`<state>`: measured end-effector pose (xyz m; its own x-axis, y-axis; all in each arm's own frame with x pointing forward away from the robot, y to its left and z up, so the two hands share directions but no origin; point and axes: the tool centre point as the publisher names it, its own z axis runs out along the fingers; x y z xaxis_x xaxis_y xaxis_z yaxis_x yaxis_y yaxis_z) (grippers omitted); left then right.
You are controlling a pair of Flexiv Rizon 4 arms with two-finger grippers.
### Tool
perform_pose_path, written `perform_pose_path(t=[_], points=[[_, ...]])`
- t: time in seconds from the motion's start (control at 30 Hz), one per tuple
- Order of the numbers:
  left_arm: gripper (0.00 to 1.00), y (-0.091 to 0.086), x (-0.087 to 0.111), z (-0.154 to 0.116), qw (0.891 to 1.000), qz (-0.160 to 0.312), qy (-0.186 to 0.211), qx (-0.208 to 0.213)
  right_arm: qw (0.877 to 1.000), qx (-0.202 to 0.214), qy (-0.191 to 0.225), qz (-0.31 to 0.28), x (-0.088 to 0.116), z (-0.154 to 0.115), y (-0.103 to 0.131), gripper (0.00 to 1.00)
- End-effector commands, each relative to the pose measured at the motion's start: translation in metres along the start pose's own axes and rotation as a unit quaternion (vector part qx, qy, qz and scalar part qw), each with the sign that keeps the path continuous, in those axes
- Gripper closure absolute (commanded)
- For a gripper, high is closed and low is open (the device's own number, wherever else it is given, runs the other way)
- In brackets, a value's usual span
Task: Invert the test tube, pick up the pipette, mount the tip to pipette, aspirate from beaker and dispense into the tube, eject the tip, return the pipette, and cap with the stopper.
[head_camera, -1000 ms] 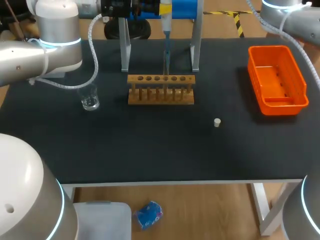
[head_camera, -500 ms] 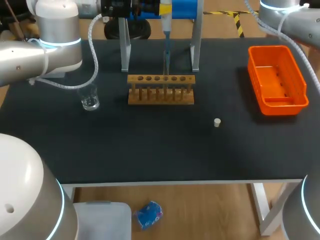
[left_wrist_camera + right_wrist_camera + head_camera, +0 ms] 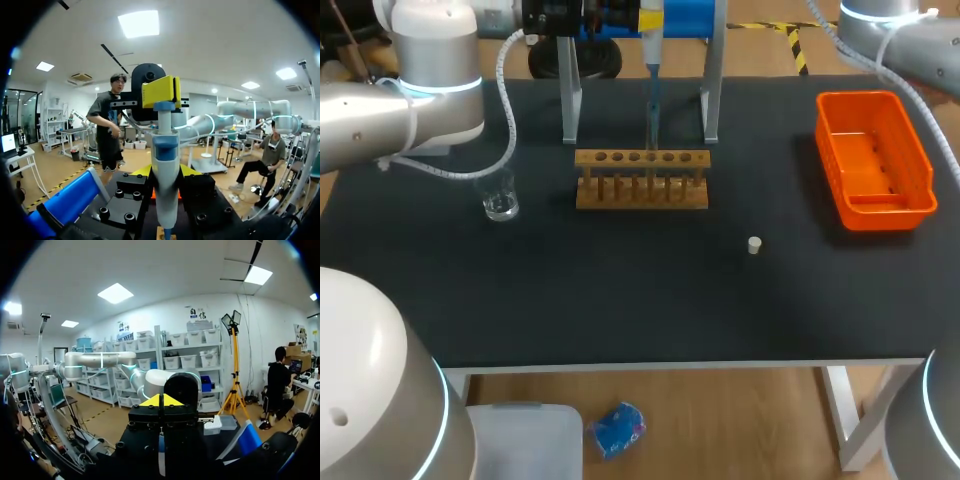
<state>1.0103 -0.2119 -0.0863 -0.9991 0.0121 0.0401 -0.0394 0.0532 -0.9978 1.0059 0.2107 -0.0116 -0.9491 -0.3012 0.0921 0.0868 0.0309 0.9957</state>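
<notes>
White and blue, the pipette (image 3: 651, 45) is held upright between the fingers of the left end effector (image 3: 166, 172). In the left wrist view that end effector's black body flanks the barrel on both sides. The pipette's slim blue lower end reaches down just behind the wooden rack (image 3: 640, 178), which sits below that end effector. I cannot make out a test tube in the rack.

I judge the pipette to be the step in hand, held still with the right end effector's closed tips at its plunger. The main risk is a push by the right tips off the plunger's line. That could tilt the pipette and knock its lower end against the rack. A weak or off-centre hold could let the barrel slip or twist. The glass beaker (image 3: 500, 203) stands under the left arm (image 3: 380, 110), where a low sweep could tip it. The small white stopper (image 3: 754, 245) lies loose on the worktop (image 3: 620, 290), well apart from both end effectors, and would roll if brushed.

The left end effector clamps the pipette. The right end effector (image 3: 160, 401) has its yellow tips pressed together, closed on nothing. No worktop shows ahead of it, and the orange bin (image 3: 875, 160) lies nearest its arm.
</notes>
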Motion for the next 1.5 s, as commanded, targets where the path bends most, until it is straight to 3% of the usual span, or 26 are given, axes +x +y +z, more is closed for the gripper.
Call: perform_pose_path(t=[0.03, 1.5], points=[[1.00, -0.003, -0.001, 0.000, 1.000, 0.001, 0.000, 0.000, 1.000, 0.000, 0.001, 0.001, -0.001, -0.001, -0.005, 1.00], [1.00, -0.003, -0.001, 0.000, 1.000, 0.001, 0.000, 0.000, 1.000, -0.008, 0.004, 0.028, 0.003, 0.003, -0.027, 1.00]])
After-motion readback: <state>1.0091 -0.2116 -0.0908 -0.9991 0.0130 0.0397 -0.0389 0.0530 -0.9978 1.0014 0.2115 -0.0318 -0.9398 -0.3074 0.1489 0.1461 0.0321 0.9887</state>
